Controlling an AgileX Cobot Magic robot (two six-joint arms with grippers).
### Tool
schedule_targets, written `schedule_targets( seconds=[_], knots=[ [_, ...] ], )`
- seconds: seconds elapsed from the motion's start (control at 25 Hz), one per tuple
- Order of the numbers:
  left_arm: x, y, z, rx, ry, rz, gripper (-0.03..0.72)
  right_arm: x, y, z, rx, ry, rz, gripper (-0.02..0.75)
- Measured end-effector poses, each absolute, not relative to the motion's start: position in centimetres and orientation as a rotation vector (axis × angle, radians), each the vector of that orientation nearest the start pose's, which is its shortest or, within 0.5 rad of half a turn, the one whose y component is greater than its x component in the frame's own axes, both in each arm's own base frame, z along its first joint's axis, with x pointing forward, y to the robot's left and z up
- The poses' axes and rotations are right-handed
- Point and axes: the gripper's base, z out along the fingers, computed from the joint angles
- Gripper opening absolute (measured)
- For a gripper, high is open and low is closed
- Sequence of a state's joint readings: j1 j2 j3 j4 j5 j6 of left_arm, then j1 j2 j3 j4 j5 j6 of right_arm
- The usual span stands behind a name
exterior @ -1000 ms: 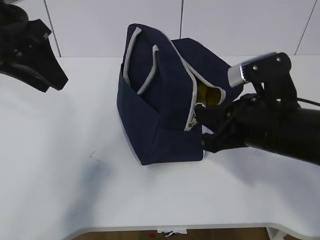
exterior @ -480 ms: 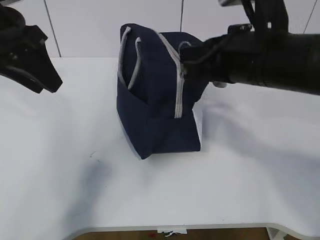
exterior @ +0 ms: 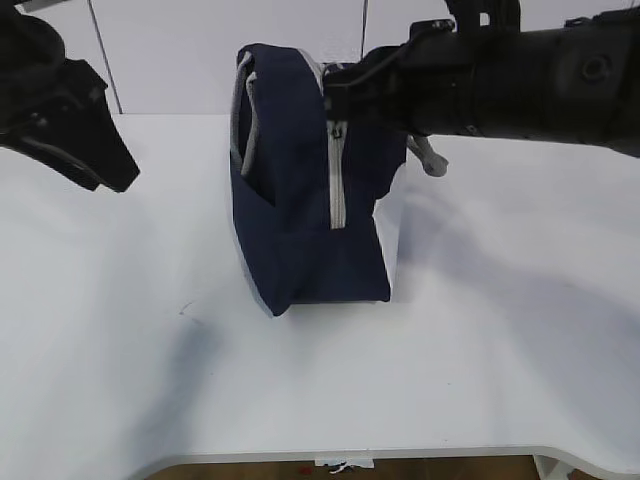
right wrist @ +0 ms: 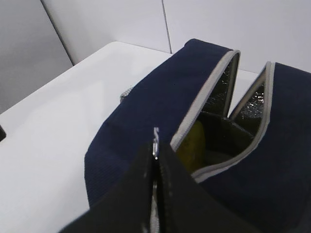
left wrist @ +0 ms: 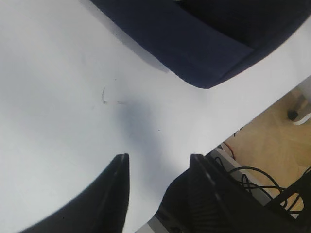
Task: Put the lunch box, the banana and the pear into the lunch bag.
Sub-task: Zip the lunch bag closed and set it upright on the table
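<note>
While the right gripper (right wrist: 154,160) stays pinched on the zipper pull (right wrist: 155,141), draw steadily along the lunch bag (exterior: 300,180) just ahead of it; yellow fruit (right wrist: 190,141) shows inside. The left gripper (left wrist: 158,182) hangs apart, empty, over the worktop (exterior: 130,300).

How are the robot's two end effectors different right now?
The left end effector is open and holds nothing; the right end effector is pinched shut on the zipper pull. The left hangs over bare table, away from the lunch bag; the right is at the bag. Both are black.
</note>
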State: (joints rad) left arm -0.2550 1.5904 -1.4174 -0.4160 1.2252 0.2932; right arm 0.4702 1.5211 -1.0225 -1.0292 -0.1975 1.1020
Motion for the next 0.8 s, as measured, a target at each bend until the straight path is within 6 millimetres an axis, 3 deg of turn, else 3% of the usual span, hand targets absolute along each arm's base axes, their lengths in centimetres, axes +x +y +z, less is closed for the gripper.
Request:
schedule_targets(
  seconds=[0.36, 0.8],
  knots=[
    [28.8, -15.2, 32.4, 0.798, 2.691, -0.598, 0.307, 31.3, 17.5, 30.9, -0.384, 1.858, 0.594, -0.011],
    [30.3, -16.4, 32.9, 0.673, 2.525, -0.664, 0.307, 32.7, 18.2, 31.9, -0.264, 1.857, 0.692, -0.011]
  ],
)
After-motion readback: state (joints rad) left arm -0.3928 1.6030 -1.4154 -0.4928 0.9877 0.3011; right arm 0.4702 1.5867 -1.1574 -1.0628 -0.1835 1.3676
